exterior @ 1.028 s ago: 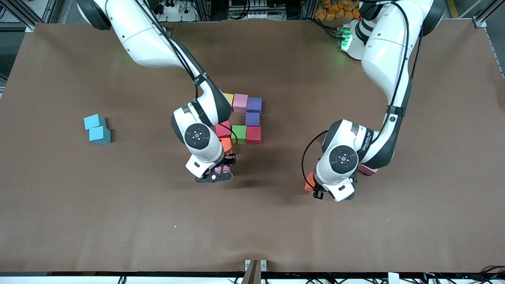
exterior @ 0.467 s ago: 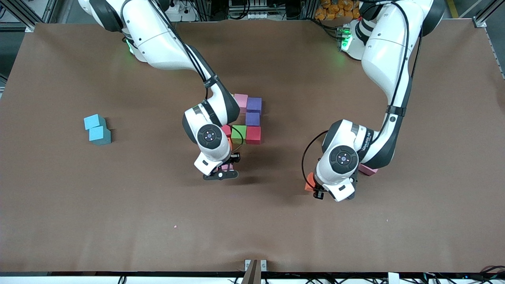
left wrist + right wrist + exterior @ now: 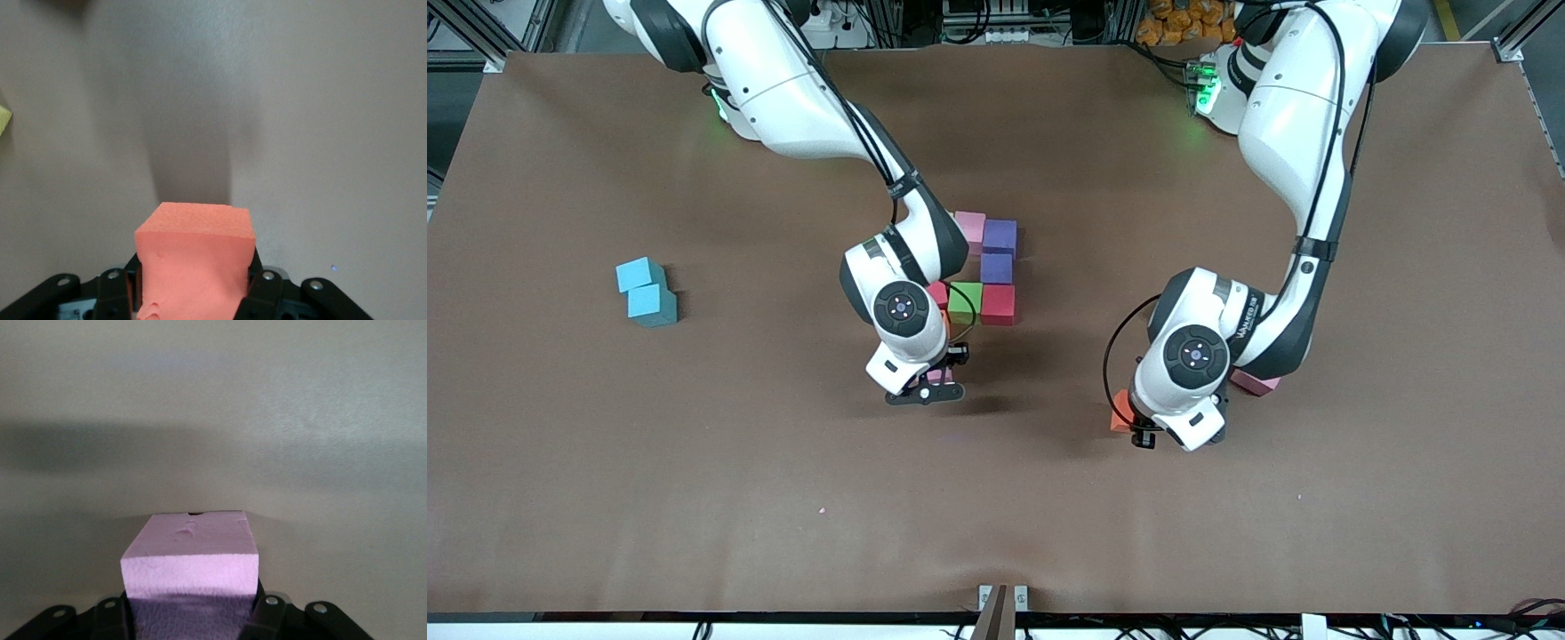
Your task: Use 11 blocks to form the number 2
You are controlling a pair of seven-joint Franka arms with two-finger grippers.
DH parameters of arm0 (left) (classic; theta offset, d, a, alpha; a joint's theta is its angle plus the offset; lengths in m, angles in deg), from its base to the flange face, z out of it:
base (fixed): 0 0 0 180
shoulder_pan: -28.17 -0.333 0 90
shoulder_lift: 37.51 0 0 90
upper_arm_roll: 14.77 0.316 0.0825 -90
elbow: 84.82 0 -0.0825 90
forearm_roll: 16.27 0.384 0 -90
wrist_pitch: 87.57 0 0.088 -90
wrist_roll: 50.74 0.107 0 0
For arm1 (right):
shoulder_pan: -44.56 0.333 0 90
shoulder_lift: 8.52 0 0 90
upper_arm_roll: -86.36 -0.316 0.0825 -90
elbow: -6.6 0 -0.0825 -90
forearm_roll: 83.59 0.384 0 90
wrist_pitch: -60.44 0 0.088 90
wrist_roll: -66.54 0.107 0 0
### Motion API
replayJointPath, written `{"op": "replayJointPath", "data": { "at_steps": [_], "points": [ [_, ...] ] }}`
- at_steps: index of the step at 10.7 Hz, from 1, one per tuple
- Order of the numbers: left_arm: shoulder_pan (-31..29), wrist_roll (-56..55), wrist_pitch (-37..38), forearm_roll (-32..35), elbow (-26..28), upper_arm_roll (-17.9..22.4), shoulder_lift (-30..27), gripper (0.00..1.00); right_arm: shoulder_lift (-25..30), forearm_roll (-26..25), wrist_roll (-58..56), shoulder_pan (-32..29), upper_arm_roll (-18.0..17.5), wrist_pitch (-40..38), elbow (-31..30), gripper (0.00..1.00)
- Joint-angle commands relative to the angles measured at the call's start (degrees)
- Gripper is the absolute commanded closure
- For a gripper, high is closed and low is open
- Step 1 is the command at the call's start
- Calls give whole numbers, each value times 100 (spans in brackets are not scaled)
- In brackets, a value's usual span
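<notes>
Front view: left arm (image 3: 1258, 311) bears small, unreadable white lettering.

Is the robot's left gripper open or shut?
Shut: the left gripper squeezes an orange cube, its fingers pressing both sides.

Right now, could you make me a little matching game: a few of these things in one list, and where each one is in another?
Things:
1. orange cube
2. pink cube
3. green cube
4. cyan cubes

Places:
A. by themselves toward the right arm's end
B. in the left tool
C. between two red cubes on the table
D. in the right tool

Pairs: 1-B, 2-D, 3-C, 4-A
</notes>
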State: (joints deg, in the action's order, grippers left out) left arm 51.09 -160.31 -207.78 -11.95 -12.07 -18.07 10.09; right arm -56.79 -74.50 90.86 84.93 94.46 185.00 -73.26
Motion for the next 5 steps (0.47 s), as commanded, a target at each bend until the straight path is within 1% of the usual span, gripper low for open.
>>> {"op": "replayJointPath", "data": {
  "at_steps": [1,2,5],
  "points": [
    [159,-267,-20,-98,-225,58,161,64,-7,267,152,85,43,-19,15,15],
    [177,-302,-20,-98,-226,84,161,64,1,251,257,85,51,85,6,0],
    [309,-530,-20,-98,-226,75,188,64,37,180,170,85,60,113,-38,0]
  ]
}}
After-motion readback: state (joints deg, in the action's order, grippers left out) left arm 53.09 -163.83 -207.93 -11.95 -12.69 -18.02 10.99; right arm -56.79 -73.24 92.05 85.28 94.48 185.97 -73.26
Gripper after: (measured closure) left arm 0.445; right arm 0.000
